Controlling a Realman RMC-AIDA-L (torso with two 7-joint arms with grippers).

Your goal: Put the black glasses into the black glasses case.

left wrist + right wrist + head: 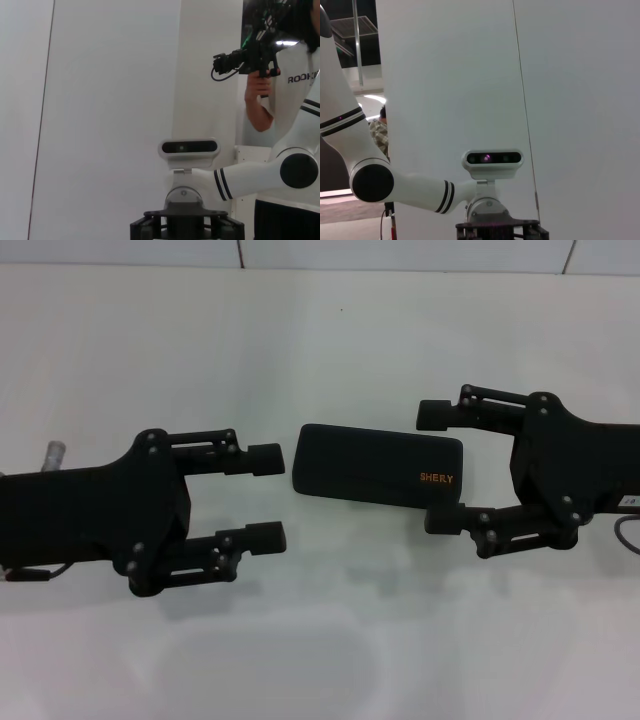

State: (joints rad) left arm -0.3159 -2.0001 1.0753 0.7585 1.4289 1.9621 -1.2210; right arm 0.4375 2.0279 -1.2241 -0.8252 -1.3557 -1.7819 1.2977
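The black glasses case point(375, 467) lies closed on the white table in the head view, lid up, with orange "SHERY" lettering near its right end. My left gripper point(266, 496) is open just left of the case, its fingers pointing at the case's left end without touching it. My right gripper point(440, 466) is open, its two fingers on either side of the case's right end. The black glasses are out of view. The wrist views show my opposite arm, walls and a person.
The white table point(320, 340) runs to a tiled wall at the back. A small grey cylinder point(53, 454) pokes out behind my left arm. A cable point(628, 532) hangs by my right arm.
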